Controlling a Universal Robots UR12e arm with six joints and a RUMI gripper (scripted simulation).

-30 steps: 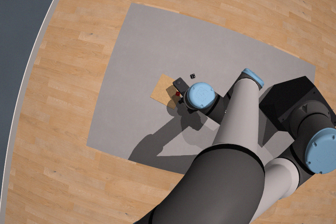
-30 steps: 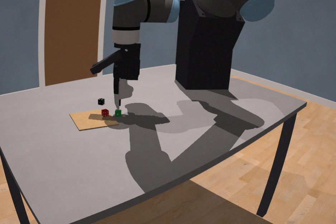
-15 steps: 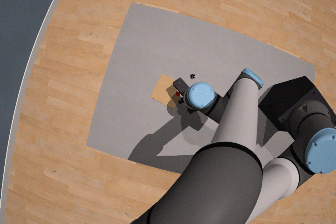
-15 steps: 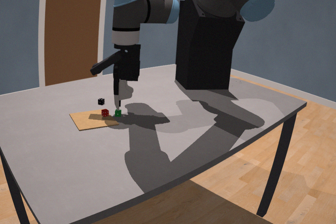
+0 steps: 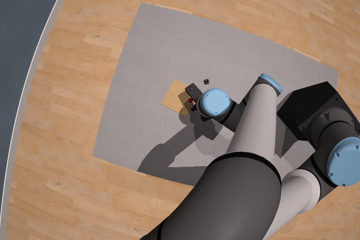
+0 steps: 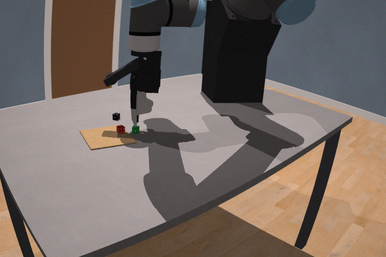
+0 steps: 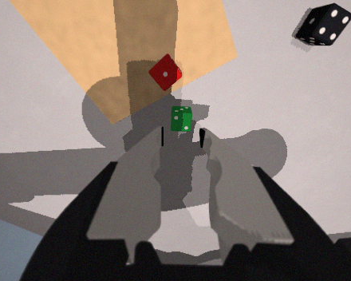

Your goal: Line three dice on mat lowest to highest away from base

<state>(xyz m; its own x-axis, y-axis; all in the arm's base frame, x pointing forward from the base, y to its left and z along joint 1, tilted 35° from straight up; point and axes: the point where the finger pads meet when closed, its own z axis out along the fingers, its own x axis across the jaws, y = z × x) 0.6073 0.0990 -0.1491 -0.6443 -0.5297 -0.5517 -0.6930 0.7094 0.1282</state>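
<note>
A green die [image 7: 181, 118] [image 6: 135, 129] sits on the grey table just off the near edge of the tan mat [image 5: 171, 97] [image 6: 96, 140] [image 7: 69, 40]. A red die [image 7: 165, 72] [image 6: 120, 128] [image 5: 190, 100] with one pip on top sits on the mat near that edge. A black die [image 7: 325, 25] [image 6: 115, 116] [image 5: 206, 81] showing four pips sits on the table off the mat. My gripper [image 7: 181, 128] [image 6: 135, 122] points straight down, its tips just above the green die. The fingers stand a little apart and hold nothing. The wrist hides the green die in the overhead view.
The robot's dark base column [image 6: 236, 57] stands at the back of the table [image 6: 93, 185]. The arm's shadow falls across the mat's near corner and the table middle.
</note>
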